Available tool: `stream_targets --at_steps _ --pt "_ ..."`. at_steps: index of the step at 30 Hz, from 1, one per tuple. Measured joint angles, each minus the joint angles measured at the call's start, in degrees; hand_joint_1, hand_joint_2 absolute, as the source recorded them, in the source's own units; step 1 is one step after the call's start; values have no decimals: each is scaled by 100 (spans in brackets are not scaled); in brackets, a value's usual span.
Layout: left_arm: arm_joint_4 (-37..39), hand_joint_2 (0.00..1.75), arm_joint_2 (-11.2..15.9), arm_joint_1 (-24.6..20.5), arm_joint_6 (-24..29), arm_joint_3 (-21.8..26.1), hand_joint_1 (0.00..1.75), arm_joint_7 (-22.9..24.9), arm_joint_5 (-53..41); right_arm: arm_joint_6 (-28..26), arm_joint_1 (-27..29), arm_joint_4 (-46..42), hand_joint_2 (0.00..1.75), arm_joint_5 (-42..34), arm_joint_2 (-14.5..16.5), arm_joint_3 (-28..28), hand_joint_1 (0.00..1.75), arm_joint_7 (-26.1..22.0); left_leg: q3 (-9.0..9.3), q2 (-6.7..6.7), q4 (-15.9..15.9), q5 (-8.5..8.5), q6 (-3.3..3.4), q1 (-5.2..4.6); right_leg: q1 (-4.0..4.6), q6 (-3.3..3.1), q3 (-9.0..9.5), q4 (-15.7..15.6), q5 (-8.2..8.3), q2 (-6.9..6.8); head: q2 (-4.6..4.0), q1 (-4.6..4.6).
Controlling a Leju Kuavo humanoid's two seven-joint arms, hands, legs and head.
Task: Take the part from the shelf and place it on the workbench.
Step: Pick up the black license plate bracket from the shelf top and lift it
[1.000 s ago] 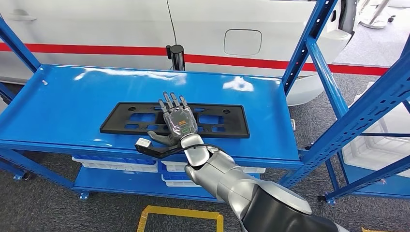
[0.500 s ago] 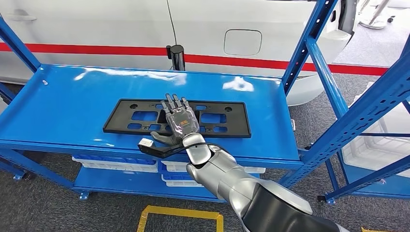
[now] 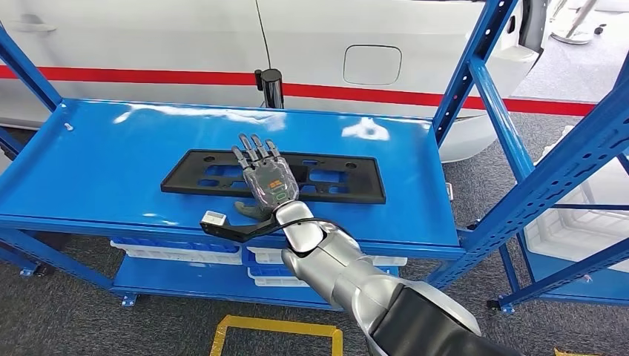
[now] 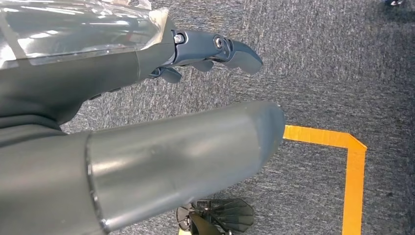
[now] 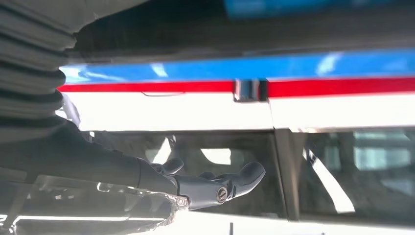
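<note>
**Right hand flat over part, no grasp yet**

The part (image 3: pixel 274 175), a flat black slotted plate, lies lengthwise on the blue shelf (image 3: pixel 111 163), well inside its front edge. The right hand (image 3: pixel 265 184) is stretched out above the plate's middle, fingers (image 3: pixel 256 152) extended and apart, thumb (image 3: pixel 248 209) out to the side near the plate's front edge; it holds nothing. Whether the palm touches the plate cannot be told. The left hand (image 4: pixel 147 147) hangs toward the carpet (image 4: pixel 318 58), nothing in it, fingers apart.

Risks, as judged:
- The plate is thin and lies flush on a glossy surface. Fingers closing from above will likely find no edge to get under and may only push it along.
- A one-handed hold near the middle of so long a piece invites tilting or swinging on lift.
- A tilted end could strike the shelf's upright (image 3: pixel 475 67).

The workbench is not identifiable.
</note>
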Motion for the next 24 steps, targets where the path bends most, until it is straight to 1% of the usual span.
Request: stream_targets --at_steps 3,10,16,18,24 --pt "0 0 -2 7 4 45 0 -11 -9 -15 114 -336 175 301 9 -278 0 -111 0 -1 0 0 0 0 0 0 0 0 0 0 0 0" --pt "0 0 -3 39 20 124 0 -31 -19 -24 374 -1043 175 667 26 -773 0 -327 0 0 0 0 0 0 0 0 0 0 0 0 0 0" --pt "0 0 -13 66 60 208 0 -43 -6 -14 571 -1529 175 793 36 -929 0 -429 0 -1 0 0 0 0 0 0 -1 0 0 0 0 0" --pt "0 0 -17 69 76 235 0 -44 -7 67 642 -1660 175 891 37 -955 0 -446 0 0 0 0 0 0 0 0 -1 0 0 0 0 0" --pt "0 0 -26 71 85 327 0 -47 -16 551 822 -1829 175 1192 42 -965 0 -456 -1 -1 0 0 0 0 0 -1 -1 0 0 0 0 0"
